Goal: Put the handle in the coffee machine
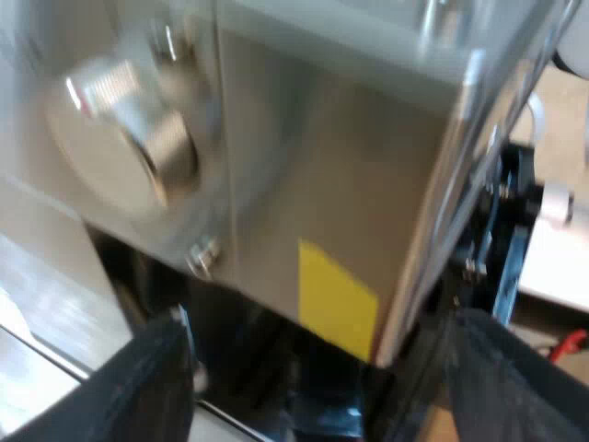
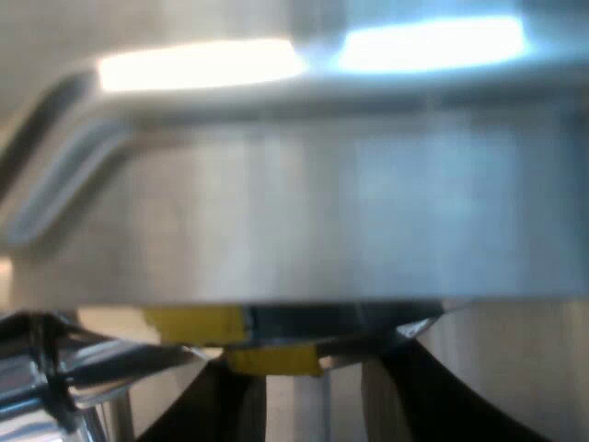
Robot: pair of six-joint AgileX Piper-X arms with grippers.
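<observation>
The espresso machine's steel side panel (image 1: 304,157) is close in front of my left gripper (image 1: 317,331), with a yellow sticker (image 1: 336,299) near the panel's lower edge and a round metal knob (image 1: 138,129) on the adjoining face. My left gripper is open, its black fingers (image 1: 138,387) spread wide with nothing held. A small red tip (image 1: 571,343) lies beyond the machine; I cannot tell what it belongs to. My right gripper (image 2: 313,364) is pressed close under a brushed metal body (image 2: 304,212) with yellow tape (image 2: 271,359) at its edge. It is open, with nothing seen between its fingers (image 2: 423,396).
A dark gap (image 1: 267,368) opens beneath the machine's body. Chrome parts (image 2: 46,378) sit beside the right gripper. Beyond the machine's corner stand black brackets (image 1: 502,239) and a pale surface (image 1: 561,267).
</observation>
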